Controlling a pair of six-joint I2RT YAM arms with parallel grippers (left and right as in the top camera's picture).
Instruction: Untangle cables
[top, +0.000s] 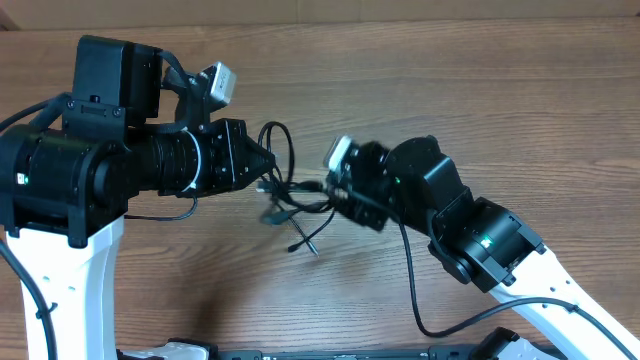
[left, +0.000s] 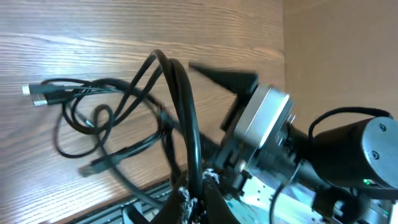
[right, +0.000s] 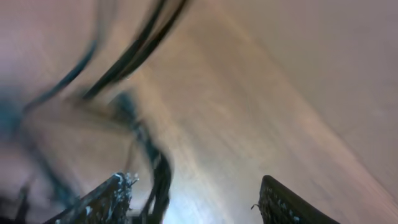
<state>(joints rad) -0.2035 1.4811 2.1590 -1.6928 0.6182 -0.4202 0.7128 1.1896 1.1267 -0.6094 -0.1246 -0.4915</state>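
Cables (left: 186, 106) look light and floppy, I'd grab near a plug (left: 32, 92); left jaws clamp them, right jaws sit apart.

Two arms meet mid-scene, pincers tip to tip.
L arm (top: 90, 170) lies horizontal, L pincer (top: 266, 160) shut tight on the cables (left: 186, 106); R arm (top: 480, 235) comes in diagonal from lower right, R pincer (right: 193, 205) w/ fingers wide apart.

From overhead I look straight down on the desk (top: 480, 80), its far edge at the top of frame. My left wrist camera peers close past the left tool (left: 196, 196) across the cables (left: 188, 112), which overhead also shows. My right wrist view, past the right tool (right: 196, 186), sits well above the desk and is blurred.
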